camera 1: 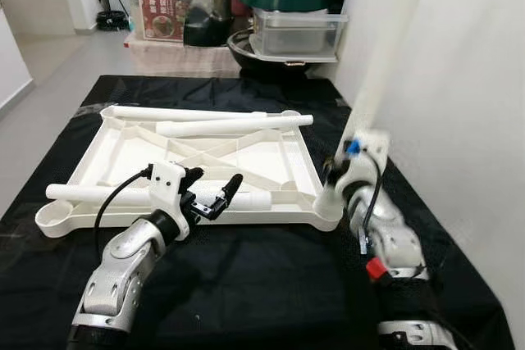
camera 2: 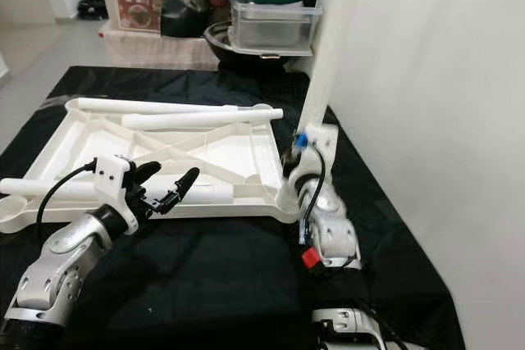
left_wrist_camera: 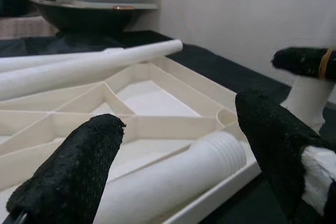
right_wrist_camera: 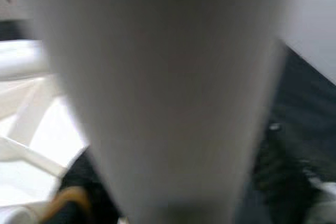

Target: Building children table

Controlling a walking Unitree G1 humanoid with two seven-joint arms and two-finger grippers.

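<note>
White plastic tabletop (camera 1: 271,165) lay upside down on our black-draped table (camera 1: 271,284), sockets up. Our right end effector (camera 1: 335,176) clamped a leg (camera 1: 385,55) upright in the corner socket; left end effector (camera 1: 212,189) hovered wide over a loose leg (left_wrist_camera: 173,177).

No readable text anywhere. Red box (camera 1: 161,12) under orange lid at back carries printed label, lettering too small and blurred to make out.

Both arms are silver with rounded jointed segments, a black cable runs to the white wrist block of the left gripper (camera 1: 212,192), whose long fingers (left_wrist_camera: 73,171) are black and textured.
</note>
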